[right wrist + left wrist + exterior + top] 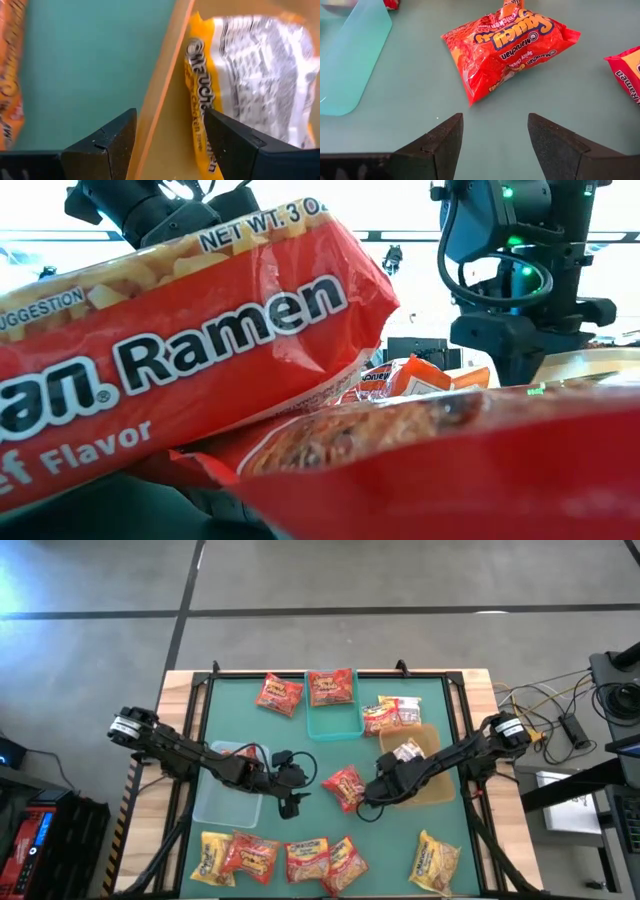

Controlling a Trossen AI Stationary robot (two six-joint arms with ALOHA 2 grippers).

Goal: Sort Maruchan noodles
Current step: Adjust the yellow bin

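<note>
Orange-red ramen packet (507,42) just ahead of open left claw (495,131)

Teal bin (333,726), tan bin (440,790), seemingly clear bin (225,802) on green table mat (300,755), wooden-edged.

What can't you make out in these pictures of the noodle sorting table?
- Low view: two red ramen packets against the lens block nearly the whole table; bins and the left fingertips are hidden.
- Right wrist view: the yellow packet in the tan bin shows its back, so the front is hidden.
- High view: packet labels are too small to read; the clear bin is partly covered by the left arm.
</note>
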